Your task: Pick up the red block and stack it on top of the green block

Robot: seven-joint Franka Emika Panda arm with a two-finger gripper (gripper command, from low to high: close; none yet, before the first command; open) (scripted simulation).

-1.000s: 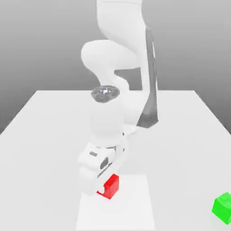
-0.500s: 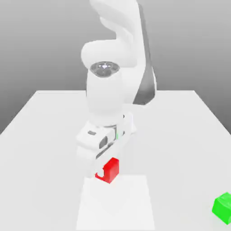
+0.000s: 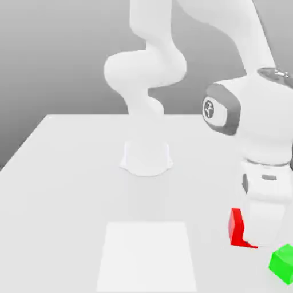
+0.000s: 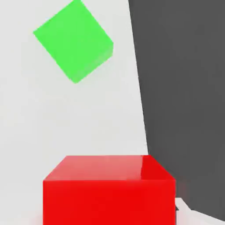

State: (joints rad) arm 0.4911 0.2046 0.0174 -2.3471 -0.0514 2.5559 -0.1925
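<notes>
When judged from both views, count the first half of the task as done: see the red block (image 3: 236, 228) held by the gripper (image 3: 250, 236), with fingers closed on its sides. Find it in the exterior view toward the right, close to the green block (image 3: 283, 262) but not upon it. Notice also the green block resting on the table (image 3: 57, 229), apart from the red block in the hand view, and near the exterior view's right edge. Consider the carrying as mostly done, by judgement, but not the stacking. Leave the exact height of the red block unsaid, being hard to tell from these angles. For the remaining part, move a little more toward the green block, bring the red block directly over it, then lower gently until touching, open the fingers and go up. Before lowering, perhaps turn the wrist somewhat, because of seeing the green block rotated against the red block in the hand view. Take care not to push the green block from the side by coming too low, and not to release off-centre.
</notes>
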